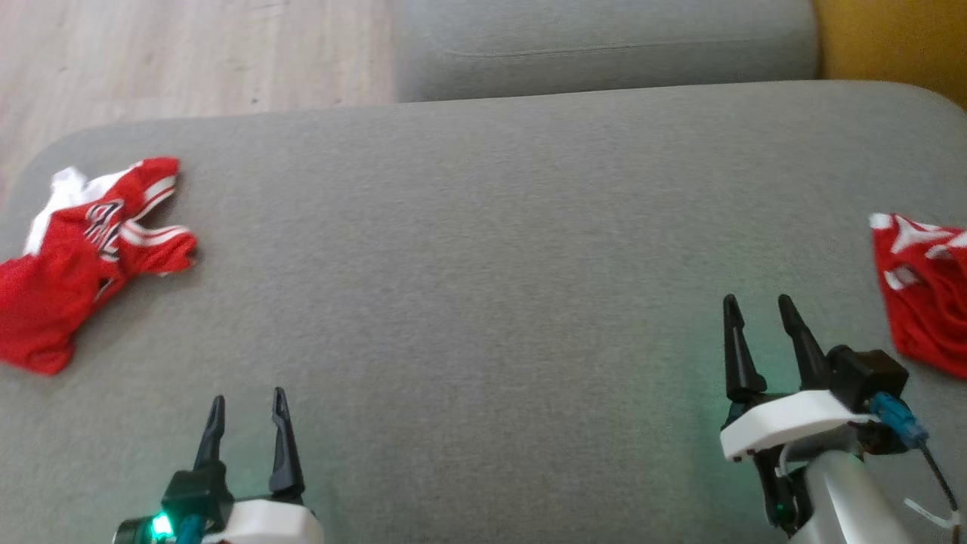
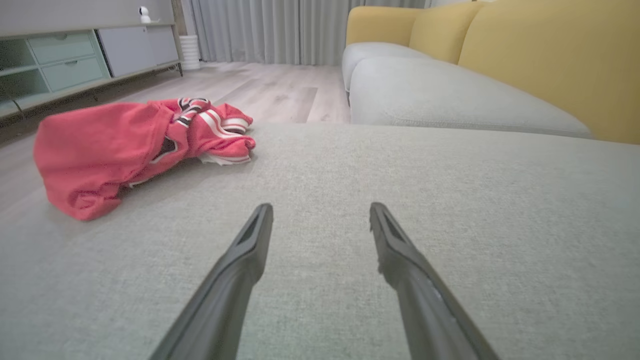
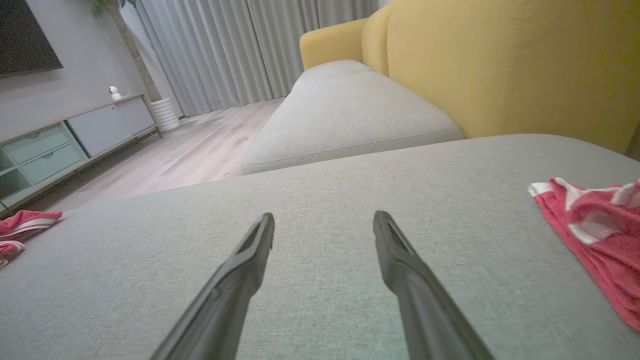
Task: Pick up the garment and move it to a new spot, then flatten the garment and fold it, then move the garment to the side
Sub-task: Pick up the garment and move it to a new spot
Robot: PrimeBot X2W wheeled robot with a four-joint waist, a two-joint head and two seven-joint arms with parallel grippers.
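A red garment (image 1: 79,257) with white and black trim lies crumpled at the far left of the grey cushion (image 1: 483,249); the left wrist view has the garment (image 2: 125,150) ahead and to the left. A second red garment (image 1: 925,283) with white trim lies at the right edge, and shows at the right of the right wrist view as the red garment (image 3: 600,230). My left gripper (image 1: 248,404) hovers open at the lower left, well short of the left garment. My right gripper (image 1: 758,306) is open at the lower right, just left of the other garment. Both are empty.
Behind the cushion sits another grey seat cushion (image 1: 604,45) with a yellow sofa back (image 3: 500,65). Wooden floor (image 1: 189,53) lies beyond the cushion's far left edge, with a low cabinet (image 2: 75,60) and curtains (image 2: 260,30) farther off.
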